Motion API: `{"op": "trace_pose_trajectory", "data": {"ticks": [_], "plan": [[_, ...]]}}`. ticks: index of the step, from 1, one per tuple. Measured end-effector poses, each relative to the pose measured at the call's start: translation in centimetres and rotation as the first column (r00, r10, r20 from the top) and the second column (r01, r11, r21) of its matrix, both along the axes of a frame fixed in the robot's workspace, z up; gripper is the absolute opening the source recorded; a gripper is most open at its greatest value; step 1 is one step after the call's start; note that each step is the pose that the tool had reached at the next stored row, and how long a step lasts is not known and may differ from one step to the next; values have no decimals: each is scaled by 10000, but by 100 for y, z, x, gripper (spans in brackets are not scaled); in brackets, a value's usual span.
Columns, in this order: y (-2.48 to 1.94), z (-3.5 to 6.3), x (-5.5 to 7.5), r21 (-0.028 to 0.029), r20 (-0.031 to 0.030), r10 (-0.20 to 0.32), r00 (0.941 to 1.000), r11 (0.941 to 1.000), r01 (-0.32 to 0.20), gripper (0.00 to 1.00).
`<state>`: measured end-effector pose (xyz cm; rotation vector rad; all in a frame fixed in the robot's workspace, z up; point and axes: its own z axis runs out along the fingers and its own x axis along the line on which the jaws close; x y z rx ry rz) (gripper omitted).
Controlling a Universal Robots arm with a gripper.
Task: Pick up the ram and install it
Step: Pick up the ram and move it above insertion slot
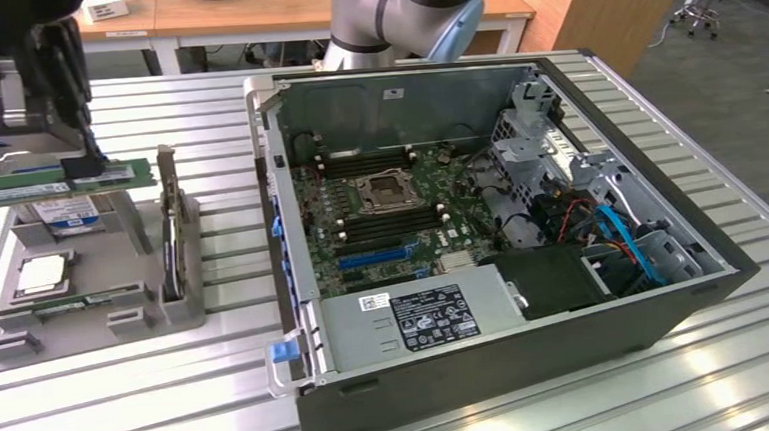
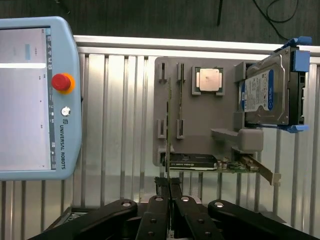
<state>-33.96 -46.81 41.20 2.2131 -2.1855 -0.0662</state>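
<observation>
The ram [image 1: 22, 190] is a long green stick with a white label. It hangs level above the grey parts tray [image 1: 150, 320] at the exterior view's left. My gripper [image 1: 88, 163] is shut on it a little off its middle. In the wrist view the ram [image 2: 169, 125] shows edge-on as a thin line running out from between my gripper's [image 2: 170, 189] closed fingers, over the tray [image 2: 220, 115]. The open computer case [image 1: 492, 219] lies to the exterior view's right, with its memory slots [image 1: 354, 162] beside the processor socket.
In the tray sit a second green stick [image 1: 76, 304], a silver processor chip [image 2: 208, 80], a hard drive [image 2: 265, 97] and an expansion card [image 2: 200, 162]. A teach pendant [image 2: 35, 100] lies on the slatted table beside the tray. The arm's base [image 1: 399, 14] stands behind the case.
</observation>
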Motion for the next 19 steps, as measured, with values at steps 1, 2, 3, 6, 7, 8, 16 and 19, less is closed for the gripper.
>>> {"op": "trace_pose_trajectory", "data": {"ticks": [1, 2, 3, 6, 7, 8, 16, 19], "plan": [[0, -1, 30, 1, 1, 0, 10000, 10000, 0, 12], [0, -1, 60, 1, 1, 0, 10000, 10000, 0, 12], [0, -1, 91, 1, 1, 1, 10000, 10000, -1, 12], [0, 0, 182, 1, 0, 2, 10000, 10000, -2, 12], [0, 0, 215, 1, 0, 2, 10000, 10000, -2, 12], [0, -1, 246, 1, 1, 1, 10000, 10000, -1, 12], [0, -1, 493, 1, 1, 1, 10000, 10000, -1, 12], [0, -1, 587, 1, 1, 1, 10000, 10000, -1, 12]]}}
